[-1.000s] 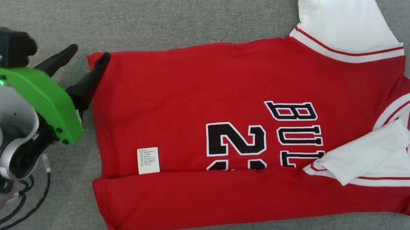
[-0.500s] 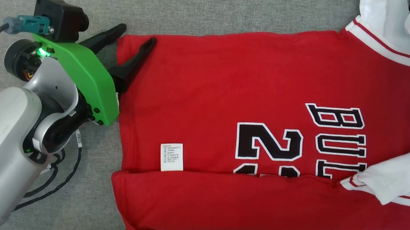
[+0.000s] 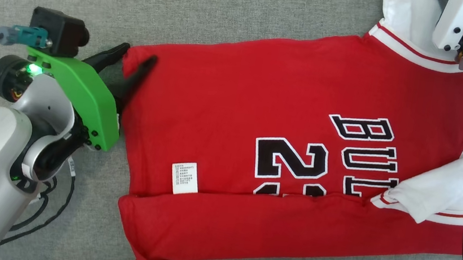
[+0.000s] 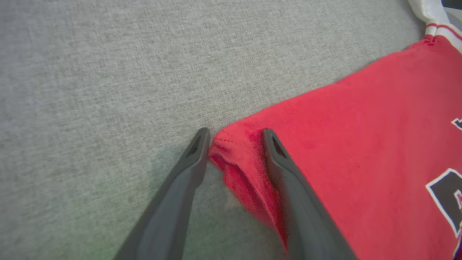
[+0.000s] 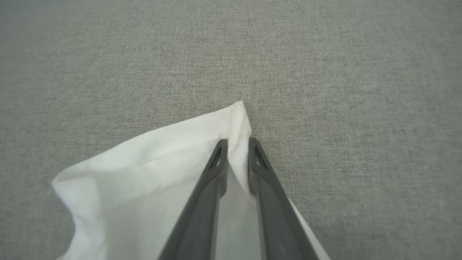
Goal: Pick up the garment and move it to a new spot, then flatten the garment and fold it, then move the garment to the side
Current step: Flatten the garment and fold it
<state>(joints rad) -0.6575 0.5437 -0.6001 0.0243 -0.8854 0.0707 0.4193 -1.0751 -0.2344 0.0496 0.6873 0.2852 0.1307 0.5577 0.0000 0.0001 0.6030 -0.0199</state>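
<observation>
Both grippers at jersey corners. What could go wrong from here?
1. Left gripper straddles the hem corner with jaws apart; so little cloth sits between them that closing might miss it or catch one layer.
2. Right gripper pinches only the tip of the sleeve; that thin bite may slip under load.
3. Lifting could undo the near fold and shift the other sleeve lying loose on top.

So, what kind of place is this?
Probably a robot test bench: a jersey lies on grey cloth, with the left tool and right tool at its ends.
</observation>
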